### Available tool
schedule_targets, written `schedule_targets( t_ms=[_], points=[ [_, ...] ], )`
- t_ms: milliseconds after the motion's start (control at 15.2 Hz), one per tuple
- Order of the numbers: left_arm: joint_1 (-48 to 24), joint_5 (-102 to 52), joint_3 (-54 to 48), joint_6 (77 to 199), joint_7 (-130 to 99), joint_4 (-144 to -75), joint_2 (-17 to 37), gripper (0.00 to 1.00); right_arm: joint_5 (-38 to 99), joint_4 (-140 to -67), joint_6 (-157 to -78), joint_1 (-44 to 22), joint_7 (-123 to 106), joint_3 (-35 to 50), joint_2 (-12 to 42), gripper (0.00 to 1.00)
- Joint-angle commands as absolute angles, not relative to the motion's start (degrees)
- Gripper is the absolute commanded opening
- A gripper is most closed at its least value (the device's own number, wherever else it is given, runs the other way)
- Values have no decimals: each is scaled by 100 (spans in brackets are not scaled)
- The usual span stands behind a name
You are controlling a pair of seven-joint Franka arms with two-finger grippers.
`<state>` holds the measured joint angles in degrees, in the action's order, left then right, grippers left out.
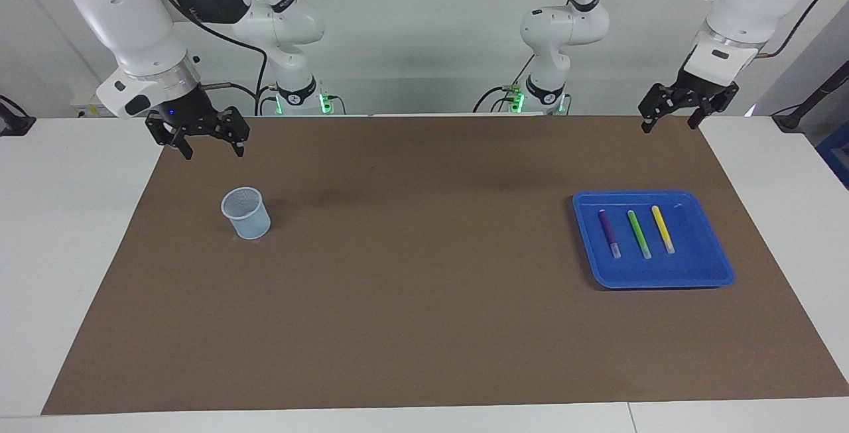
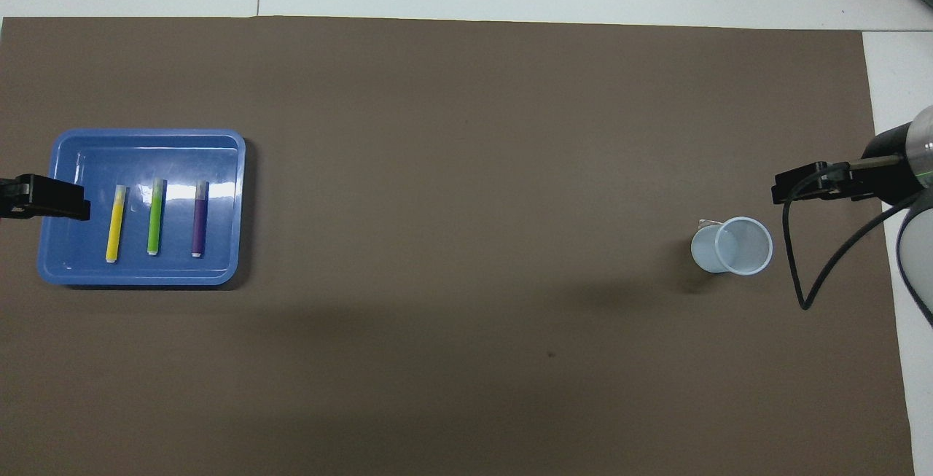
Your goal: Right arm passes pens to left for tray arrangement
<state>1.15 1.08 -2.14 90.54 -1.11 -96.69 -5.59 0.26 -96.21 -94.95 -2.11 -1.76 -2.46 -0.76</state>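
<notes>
The blue tray point(image 1: 696, 274) point(image 2: 65, 272) lies toward the left arm's end of the table. In it lie the purple pen point(image 1: 609, 233) point(image 2: 199, 218), the green pen point(image 1: 639, 234) point(image 2: 155, 215) and the yellow pen point(image 1: 662, 229) point(image 2: 115, 222), side by side and apart. My left gripper point(image 1: 669, 120) point(image 2: 51, 199) hangs open and empty, raised above the mat's edge near the robots. My right gripper point(image 1: 212, 146) point(image 2: 802, 188), with the black cable, hangs open and empty above the mat beside the mesh cup.
A small pale blue mesh cup point(image 1: 246, 213) point(image 2: 732, 246) stands upright toward the right arm's end of the table. A brown mat point(image 1: 411, 287) covers most of the white table. A black cable point(image 2: 809, 272) hangs from the right arm.
</notes>
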Motion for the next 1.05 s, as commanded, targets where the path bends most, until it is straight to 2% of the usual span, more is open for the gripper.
schedule_targets(
  t_ms=[0,987],
  points=[
    [149,44,-246,8982,-88,-9835,-747,100,-35,-9589,-9404,-176,-114,-202,-114,100],
    [167,-44,-229,9009,-88,-9809,-747,100,-35,-9571,-9404,-176,-114,-193,-105,100]
  ],
)
